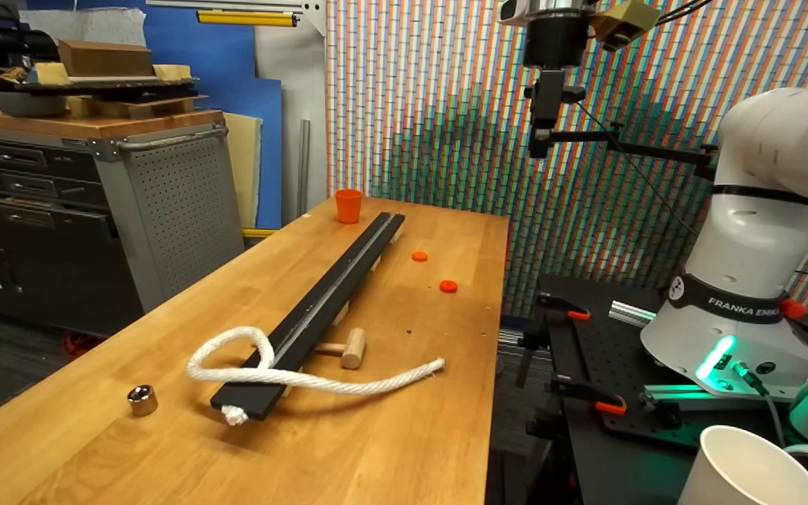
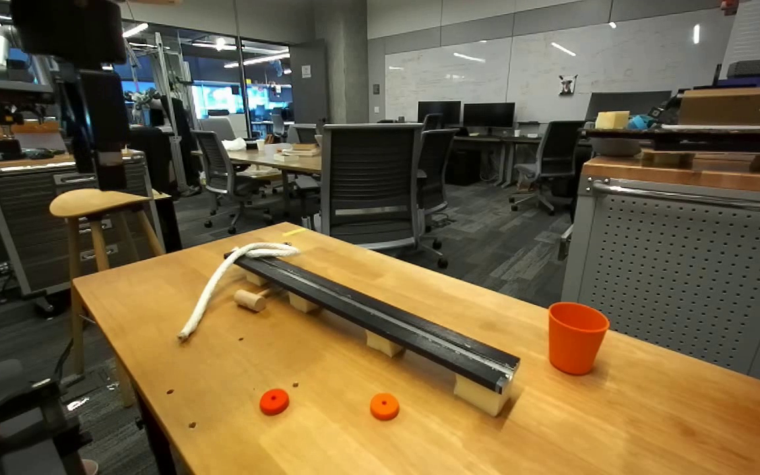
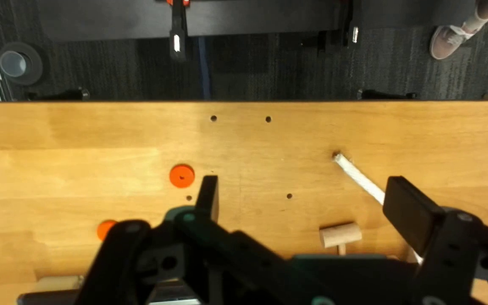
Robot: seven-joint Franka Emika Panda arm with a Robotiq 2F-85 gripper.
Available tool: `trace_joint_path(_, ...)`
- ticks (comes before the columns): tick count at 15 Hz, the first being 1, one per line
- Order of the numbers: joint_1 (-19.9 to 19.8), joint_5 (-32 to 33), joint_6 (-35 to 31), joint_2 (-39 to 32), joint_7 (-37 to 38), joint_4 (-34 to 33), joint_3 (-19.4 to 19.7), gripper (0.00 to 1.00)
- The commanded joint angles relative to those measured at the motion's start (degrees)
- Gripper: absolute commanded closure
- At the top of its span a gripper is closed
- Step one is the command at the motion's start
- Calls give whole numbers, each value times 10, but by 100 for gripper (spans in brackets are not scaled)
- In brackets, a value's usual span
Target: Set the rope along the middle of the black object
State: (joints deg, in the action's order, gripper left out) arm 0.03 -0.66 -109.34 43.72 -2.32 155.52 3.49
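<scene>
Wooden table [image 1: 390, 449]: white rope [image 1: 306, 381] loops over one end of a long black bar [image 1: 316, 312]; higher up, fingers [image 3: 409, 214] hang spread wide.

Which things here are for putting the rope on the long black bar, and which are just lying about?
For the job:
white rope
long black bar
robot's open hand

Just lying about:
wooden mallet
orange cup
one orange disc
another orange disc
shiny metal cylinder
</scene>
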Motion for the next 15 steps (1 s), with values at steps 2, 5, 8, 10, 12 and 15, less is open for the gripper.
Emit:
trace_joint_path(2, 74, -55, -99, -84, -54, -5, -21, 0)
trace_joint_path(5, 117, -76, -177, -129, -89, 7, -40, 0)
trace_joint_path(8, 162, -109, -280, -182, -122, 15, -51, 0)
trace_joint_path(10, 191, -131, -341, -215, -153, 23, -53, 0)
trace_joint_path(12, 215, -153, -386, -250, -181, 26, -53, 0)
trace_joint_path(15, 251, -212, -455, -309, -224, 26, -54, 0)
